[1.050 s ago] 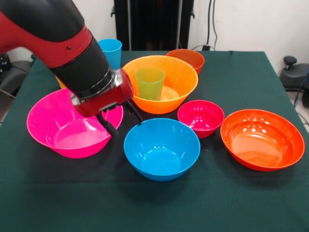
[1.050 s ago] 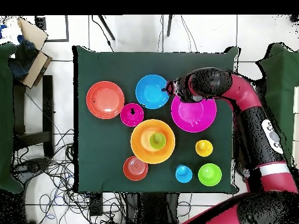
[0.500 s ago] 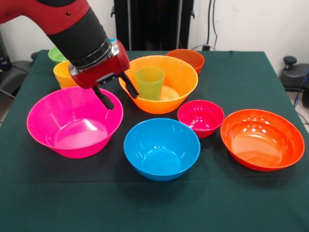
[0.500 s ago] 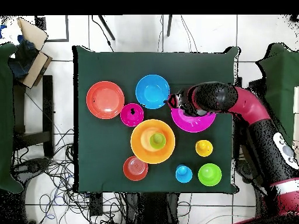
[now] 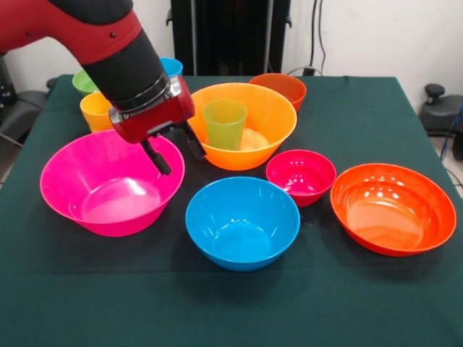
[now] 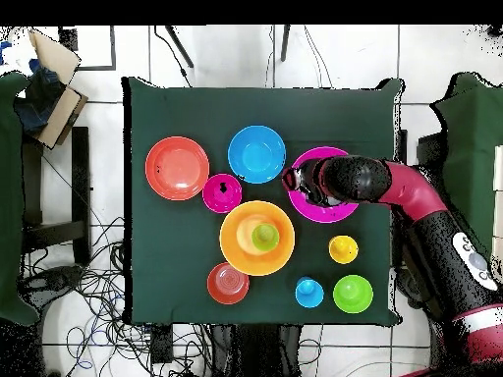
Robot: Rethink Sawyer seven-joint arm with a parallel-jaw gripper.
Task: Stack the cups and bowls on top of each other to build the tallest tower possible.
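Note:
My gripper is open and empty. It hangs over the right rim of the big pink bowl, just left of the big orange bowl. A green cup stands upright inside the orange bowl. From overhead the gripper sits at the pink bowl's left edge, beside the blue bowl. The medium blue bowl, small magenta bowl and wide red-orange bowl stand apart in front. Nothing is stacked except the green cup in the orange bowl.
Behind the arm stand a yellow-orange cup, a small green bowl and a blue cup. A small orange-red bowl sits behind the orange bowl. The dark green cloth covers the table.
The gripper, still open and empty, moved back from above the gap between the pink and blue bowls. It then dipped slightly by the pink bowl's rim. No bowl or cup moved.

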